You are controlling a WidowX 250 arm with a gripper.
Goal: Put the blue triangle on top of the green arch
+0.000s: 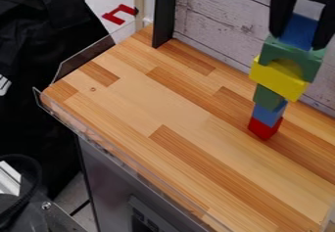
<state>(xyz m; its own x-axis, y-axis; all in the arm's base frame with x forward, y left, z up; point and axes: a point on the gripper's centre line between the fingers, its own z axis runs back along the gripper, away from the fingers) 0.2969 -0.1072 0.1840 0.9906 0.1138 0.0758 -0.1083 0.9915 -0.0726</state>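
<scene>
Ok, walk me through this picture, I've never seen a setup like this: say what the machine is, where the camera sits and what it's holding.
The black machine at the upper right is the end of a robot arm, with a two-finger gripper pointing down. There is one picture, from a fixed camera looking down at a slant on a wooden counter. A pale plank wall stands behind.

On the counter rises a tower. From the bottom: a red block, a blue cube, a green cube, a wider yellow block and a green arch. On the arch sits another blue block, presumably the task's triangle. It is between the gripper's two fingers and appears to be held there.
</scene>
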